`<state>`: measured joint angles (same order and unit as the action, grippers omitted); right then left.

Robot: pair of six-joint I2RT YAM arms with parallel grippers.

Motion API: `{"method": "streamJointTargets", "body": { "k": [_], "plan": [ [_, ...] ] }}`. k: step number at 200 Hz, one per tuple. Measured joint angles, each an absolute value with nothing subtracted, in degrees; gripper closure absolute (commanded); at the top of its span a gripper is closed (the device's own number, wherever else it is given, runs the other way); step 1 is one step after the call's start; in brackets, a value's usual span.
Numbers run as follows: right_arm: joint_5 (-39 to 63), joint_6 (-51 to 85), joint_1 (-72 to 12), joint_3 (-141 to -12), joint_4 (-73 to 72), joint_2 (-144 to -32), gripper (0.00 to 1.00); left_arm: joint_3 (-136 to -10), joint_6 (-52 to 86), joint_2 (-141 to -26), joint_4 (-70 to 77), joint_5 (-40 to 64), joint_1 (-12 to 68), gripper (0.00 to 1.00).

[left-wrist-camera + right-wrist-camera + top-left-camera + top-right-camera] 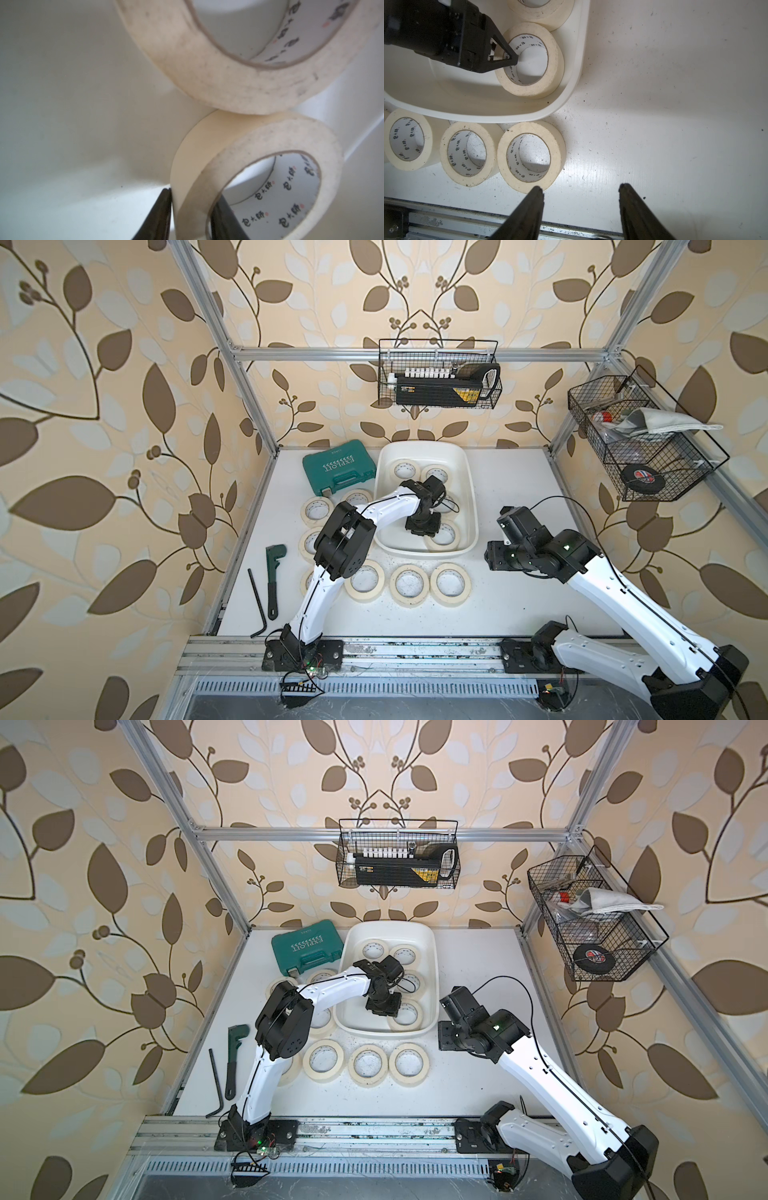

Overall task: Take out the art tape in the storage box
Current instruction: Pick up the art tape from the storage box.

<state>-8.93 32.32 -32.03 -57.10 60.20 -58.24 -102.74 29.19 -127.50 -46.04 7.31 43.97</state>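
Note:
The white storage box (419,446) (390,925) stands at the back middle of the table with several cream art tape rolls lying flat in it. My left gripper (424,526) (384,1006) (193,207) reaches down into the box. It is shut on the wall of the front right roll (446,541) (259,141) (554,62), one finger outside the ring and one inside the core. A second roll (207,72) touches the held one. My right gripper (494,560) (581,189) hangs open over bare table to the right of the box, holding nothing.
Several more tape rolls (409,585) (529,155) lie on the table in front of and left of the box. A teal tool case (338,472) sits at the back left, a green wrench (274,572) and a hex key (257,605) at the left edge. Wire baskets (438,373) (640,439) hang on the walls.

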Motion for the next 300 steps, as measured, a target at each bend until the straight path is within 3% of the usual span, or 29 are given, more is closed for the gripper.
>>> {"method": "streamJointTargets", "body": {
  "k": [47,129,176,280,300],
  "plan": [
    [-7.8,31.9,-31.5,-58.1,59.9,-58.4,0.4,-102.7,28.3,-126.8,-47.4,5.1,44.0,0.86],
    [-4.8,30.1,-31.1,-64.3,56.6,-64.0,0.38,-102.3,26.2,-116.8,-57.5,-3.3,44.0,0.88],
    [-1.2,27.5,-31.1,-68.0,52.0,-68.3,0.32,-105.5,23.4,-112.8,-63.2,-7.5,45.8,0.89],
    [7.3,26.2,-31.1,-70.7,43.7,-79.8,0.33,-106.0,19.0,-109.1,-65.5,-7.4,49.6,0.91],
    [7.7,26.0,-31.1,-71.5,43.2,-82.2,0.38,-106.0,18.8,-108.8,-65.1,-7.0,49.6,0.91]
  ]
}}
